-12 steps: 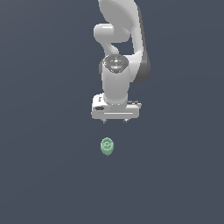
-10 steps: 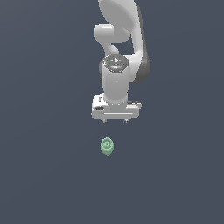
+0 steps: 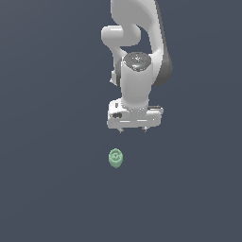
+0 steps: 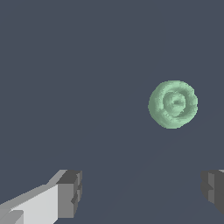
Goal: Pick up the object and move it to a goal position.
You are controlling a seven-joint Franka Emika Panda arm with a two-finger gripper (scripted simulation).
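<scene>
The arm has moved slightly to the right since the earlier frames; the lump sits as it did. The pincer [image 3: 133, 130] hangs released in the middle of the exterior view, its fingers [image 4: 70, 193] spread wide with nothing between them. The object [image 3: 116, 158], a pale green lump, lies on the dark bench [image 3: 47, 189] just below and slightly left of the pincer in that frame, ringed end up. It is not centred between the fingers; descending straight down could land one finger on it and knock it away.
</scene>
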